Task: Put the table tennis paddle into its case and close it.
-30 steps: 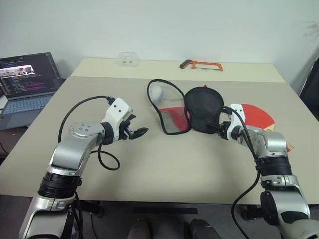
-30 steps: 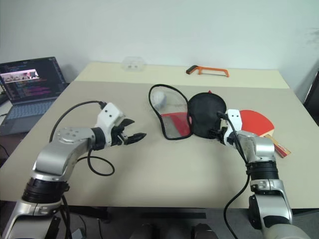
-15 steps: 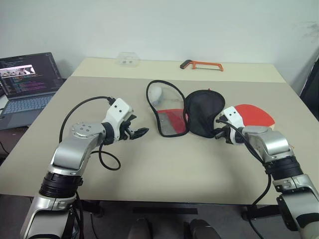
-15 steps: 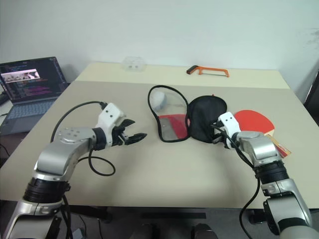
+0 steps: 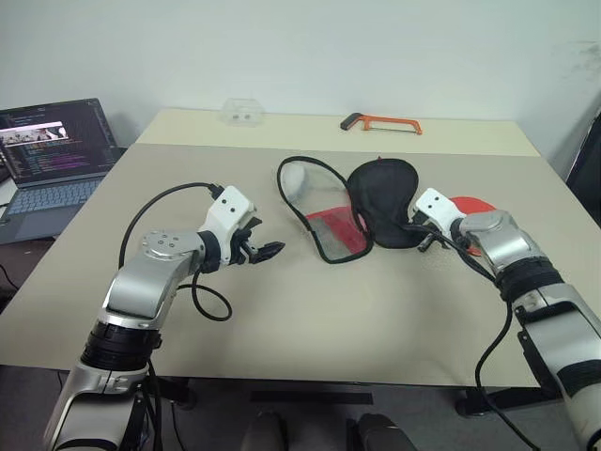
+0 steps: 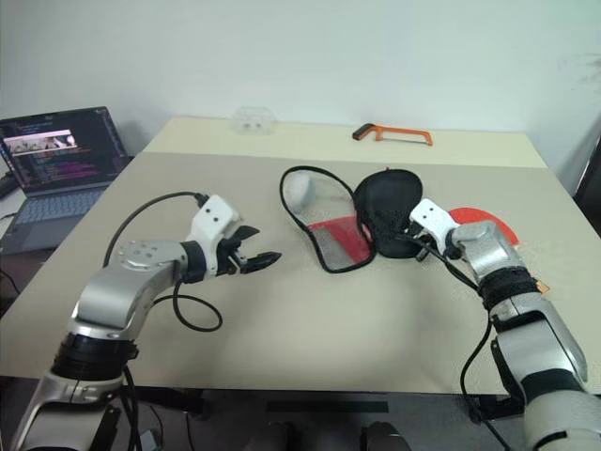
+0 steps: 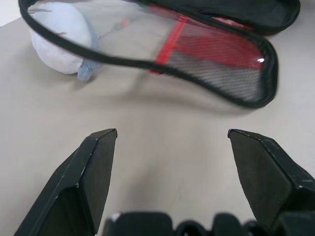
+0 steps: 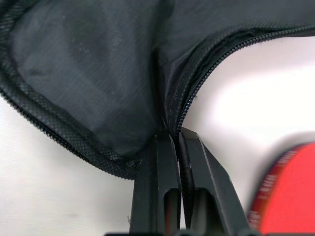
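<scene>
The left gripper [image 5: 266, 251] hovers with its fingers spread wide and empty, while the right gripper [image 5: 422, 235] is pinched shut on the zipper edge of the case [image 5: 383, 202], which lies unzipped mid-table. The paddle [image 5: 474, 206] lies just beside the case, partly behind that arm, so putting it in and zipping up both remain. Farther off are a hacksaw [image 5: 380, 122] and a laptop [image 5: 47, 152], neither in the way.

- a beige rectangular table [image 5: 310, 319] carries everything.
- an orange-framed hacksaw [image 5: 380, 122] lies at one o'clock, near the far edge.
- a small clear plastic box [image 5: 242, 111] sits at eleven o'clock.
- an open grey laptop [image 5: 49, 155] with a lit screen stands at ten o'clock, beside the table.
</scene>
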